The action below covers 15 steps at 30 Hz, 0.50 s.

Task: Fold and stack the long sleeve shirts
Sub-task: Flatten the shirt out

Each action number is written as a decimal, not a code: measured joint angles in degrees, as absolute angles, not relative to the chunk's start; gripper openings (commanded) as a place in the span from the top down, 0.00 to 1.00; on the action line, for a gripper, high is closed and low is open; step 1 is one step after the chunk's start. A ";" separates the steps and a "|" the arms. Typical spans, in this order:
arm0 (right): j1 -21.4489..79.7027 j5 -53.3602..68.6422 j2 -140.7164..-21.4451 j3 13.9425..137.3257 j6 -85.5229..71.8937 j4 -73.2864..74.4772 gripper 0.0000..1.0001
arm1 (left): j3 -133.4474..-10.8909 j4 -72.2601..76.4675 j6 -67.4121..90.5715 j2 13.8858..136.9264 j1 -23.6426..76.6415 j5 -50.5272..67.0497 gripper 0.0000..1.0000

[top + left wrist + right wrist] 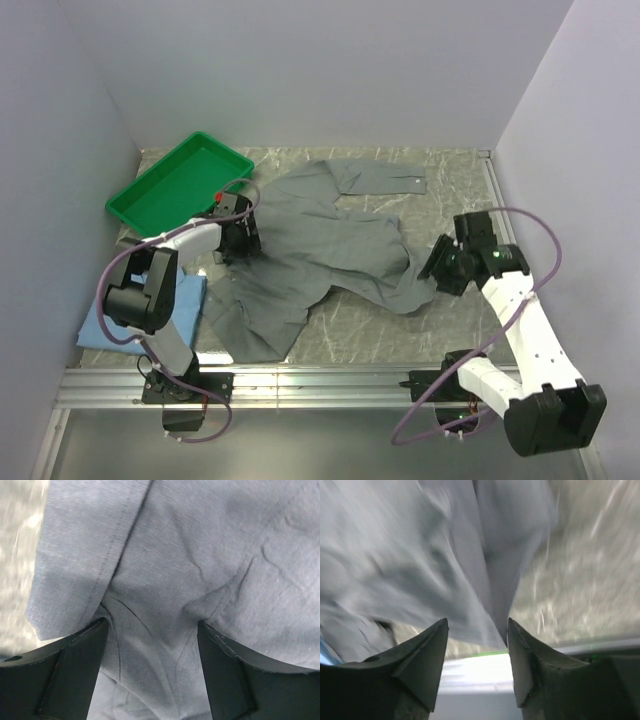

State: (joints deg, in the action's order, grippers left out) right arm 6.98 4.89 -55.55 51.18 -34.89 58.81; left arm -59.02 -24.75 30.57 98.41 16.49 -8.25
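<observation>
The grey shirt (320, 250) lies spread and wrinkled across the middle of the table, one sleeve (385, 178) stretched toward the back. My left gripper (240, 242) is low over its left part. In the left wrist view it (151, 625) is open, and grey cloth (200, 545) with seams fills the space between the fingers (70, 672). My right gripper (441, 268) is at the shirt's right edge. In the blurred right wrist view it (477, 622) is open, with the cloth edge (490, 580) just beyond the right fingertip. The light blue shirt (100, 322) lies folded at the near left.
A green tray (178, 180) sits at the back left, close to the left arm. White walls close in the table on the left, back and right. A metal rail (320, 385) runs along the near edge.
</observation>
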 measured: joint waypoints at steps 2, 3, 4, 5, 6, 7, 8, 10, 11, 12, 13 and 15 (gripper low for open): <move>5.48 4.25 -57.65 54.08 -34.37 57.12 0.36 | -57.08 -24.93 30.41 96.73 16.47 -8.19 0.21; 4.64 4.21 -58.67 54.85 -34.26 56.01 0.34 | -56.29 -25.04 30.22 96.03 16.47 -8.21 0.21; 4.01 4.23 -59.68 55.07 -34.26 54.92 0.33 | -55.72 -25.15 30.00 95.48 16.47 -8.19 0.20; 3.62 4.40 -60.69 55.02 -34.35 54.15 0.32 | -55.27 -25.32 29.65 95.00 16.47 -8.19 0.20; 3.33 4.45 -61.60 54.83 -34.46 53.60 0.31 | -54.96 -25.43 29.54 94.61 16.47 -8.19 0.20; 3.20 4.45 -62.35 54.52 -34.52 53.12 0.30 | -54.70 -25.50 29.32 94.30 16.47 -8.03 0.19; 3.20 4.45 -62.94 53.89 -34.61 52.47 0.30 | -54.52 -25.54 29.12 93.97 16.47 -7.79 0.19; 3.20 4.23 -63.26 52.47 -34.63 51.94 0.30 | -54.26 -25.58 28.80 92.97 16.47 -7.20 0.18; 3.20 3.97 -63.22 51.62 -34.57 51.75 0.30 | -54.22 -25.61 28.49 92.31 16.47 -6.85 0.18; 3.20 3.84 -63.18 51.05 -34.41 51.48 0.30 | -54.22 -25.56 28.10 91.26 16.49 -6.26 0.18; 3.20 3.73 -63.20 50.52 -34.24 51.11 0.30 | -54.22 -25.52 27.94 90.39 16.49 -5.80 0.17; 3.20 3.70 -63.46 49.80 -33.52 50.22 0.30 | -54.24 -25.47 27.64 88.51 16.69 -4.86 0.17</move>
